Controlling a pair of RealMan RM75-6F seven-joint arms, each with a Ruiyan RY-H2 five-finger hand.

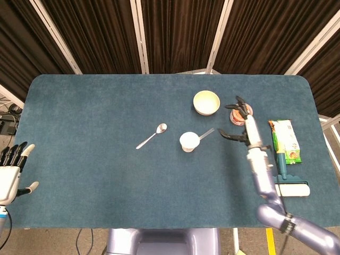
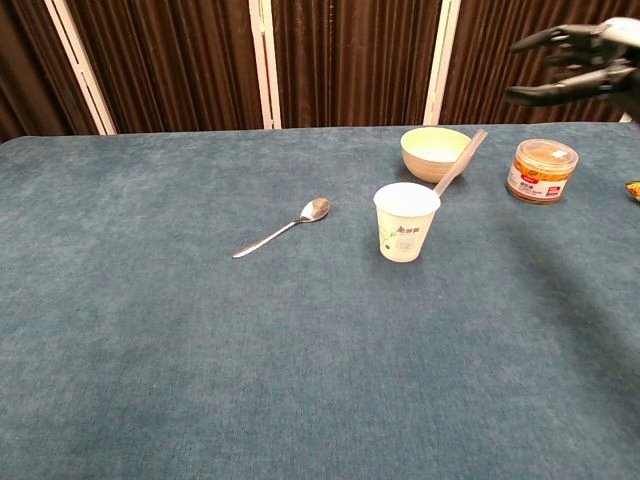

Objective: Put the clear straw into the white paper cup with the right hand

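Matt cloth table [image 2: 150,350], shiny metal spoon [image 2: 283,227]

**Right hand raised and empty, left hand idle at the table's edge**

The right hand [image 1: 241,123] hangs in the air on the right side of the scene, fingers spread apart and holding nothing. Its forearm runs back toward the near right corner. In the chest view it [image 2: 580,62] shows high at the far right. The left hand [image 1: 11,170] sits at the near left, fingers straight, thumb out.
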